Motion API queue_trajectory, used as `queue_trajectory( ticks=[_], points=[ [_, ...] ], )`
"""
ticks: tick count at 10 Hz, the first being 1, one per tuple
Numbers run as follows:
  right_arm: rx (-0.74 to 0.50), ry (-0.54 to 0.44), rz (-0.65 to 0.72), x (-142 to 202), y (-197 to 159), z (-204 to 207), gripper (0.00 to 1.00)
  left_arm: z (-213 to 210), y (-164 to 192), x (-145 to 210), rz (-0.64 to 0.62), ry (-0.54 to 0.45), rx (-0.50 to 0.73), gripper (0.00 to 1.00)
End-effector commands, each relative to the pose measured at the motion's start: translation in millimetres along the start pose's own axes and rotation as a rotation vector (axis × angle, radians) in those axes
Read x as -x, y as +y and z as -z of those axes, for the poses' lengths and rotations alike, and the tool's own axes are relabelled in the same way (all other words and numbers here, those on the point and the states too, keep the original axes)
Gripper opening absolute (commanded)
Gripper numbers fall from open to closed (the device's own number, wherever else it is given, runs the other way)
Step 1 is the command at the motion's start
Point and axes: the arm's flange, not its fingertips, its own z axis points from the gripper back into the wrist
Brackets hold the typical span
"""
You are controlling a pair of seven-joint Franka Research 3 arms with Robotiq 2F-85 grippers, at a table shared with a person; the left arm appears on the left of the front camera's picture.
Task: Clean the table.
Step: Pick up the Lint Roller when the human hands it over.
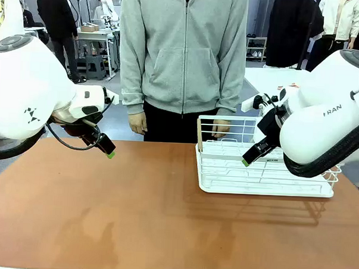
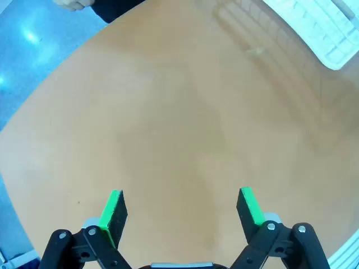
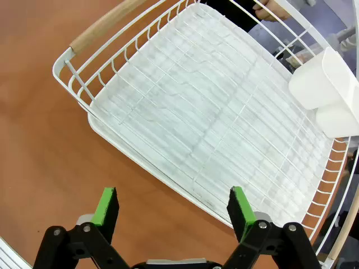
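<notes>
Worktop status: reddish-brown, matte, rounded corners, spanning the front view from 9 to 3 o'clock. Its surface reads bare apart from a white dish rack standing at about 3 o'clock. Faint darker patches near 7 o'clock could be smears or only reflections of the arms; cannot tell. No cloth or sponge noted on it. Left pincer is open and empty, hovering over bare surface toward 10 o'clock. Right pincer is likewise open and empty, hanging above the near edge of the rack with nothing between its jaws. The rack itself holds no dishes. In the right wrist view a wooden handle runs along one short end at 11 o'clock, and a white cup holder hangs on the rim at 2 o'clock. Person stands at 12 o'clock with hands low at the far edge, one hand close behind the rack. Judgement: both arms are standing still, and the rack looks like the one item left to clear. To do it well, go for a rim wire or the handle, not the flat grid. Centre a single bar between the pads before closing. Lift level, stay clear of the person's hand, and hold the left arm out of the path.
</notes>
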Motion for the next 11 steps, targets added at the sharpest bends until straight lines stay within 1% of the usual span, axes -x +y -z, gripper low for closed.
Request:
queue_trajectory(
  ticks=[1,11],
  points=[
    [0.001,-0.002,0.000,-0.4,-0.2,-0.2,1.00,0.0,-0.2,-0.1,0.000,0.000,0.000,1.00],
    [0.001,-0.002,0.000,-0.4,-0.2,-0.2,1.00,0.0,-0.2,-0.1,0.000,0.000,0.000,1.00]
  ],
)
